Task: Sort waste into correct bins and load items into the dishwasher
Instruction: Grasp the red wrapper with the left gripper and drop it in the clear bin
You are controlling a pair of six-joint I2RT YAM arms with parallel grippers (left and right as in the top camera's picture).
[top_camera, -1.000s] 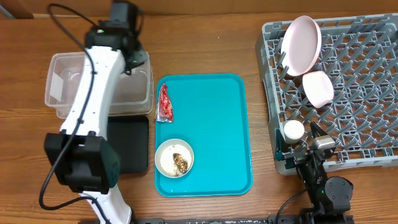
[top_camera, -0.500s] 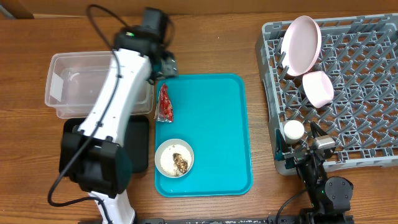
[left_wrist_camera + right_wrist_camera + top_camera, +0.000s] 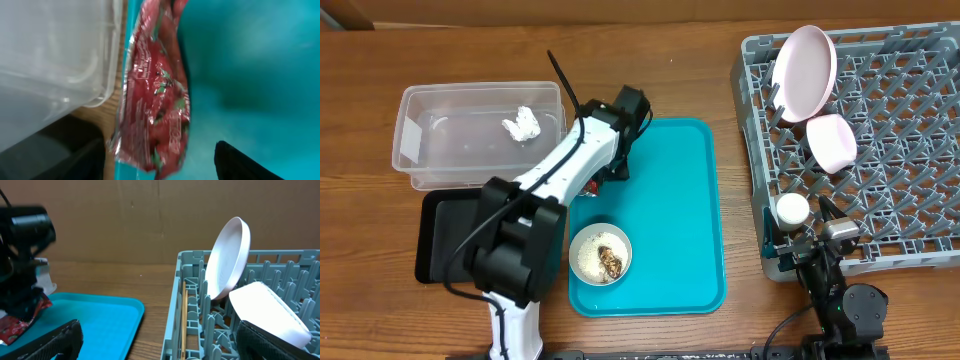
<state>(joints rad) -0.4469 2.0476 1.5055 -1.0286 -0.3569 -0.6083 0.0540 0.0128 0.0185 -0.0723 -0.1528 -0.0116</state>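
My left gripper (image 3: 616, 166) is open, low over the upper left corner of the teal tray. In the left wrist view the crumpled red wrapper (image 3: 157, 95) lies between its two dark fingers (image 3: 160, 167), on the tray's edge beside the clear tub (image 3: 50, 50). The white tissue wad (image 3: 523, 124) lies in the clear tub (image 3: 430, 150). The greyish bowl (image 3: 601, 254) with rice and brown scraps stands on the tray. The pink plate (image 3: 803, 70), pink bowl (image 3: 831, 141) and white cup (image 3: 791, 209) are in the grey rack (image 3: 900, 200). My right gripper (image 3: 160, 342) is open and empty at the rack's front left corner.
The teal tray (image 3: 670, 220) lies mid-table. The black tray (image 3: 445, 235) sits below the tub, partly under my left arm. Wooden chopsticks (image 3: 185, 315) lie along the rack's left wall. The plate (image 3: 227, 260) leans upright among the pegs.
My left arm has swung right from over the clear tub down to the tray's upper left corner, over the red wrapper. The tissue wad now shows in the tub. The right arm is still.
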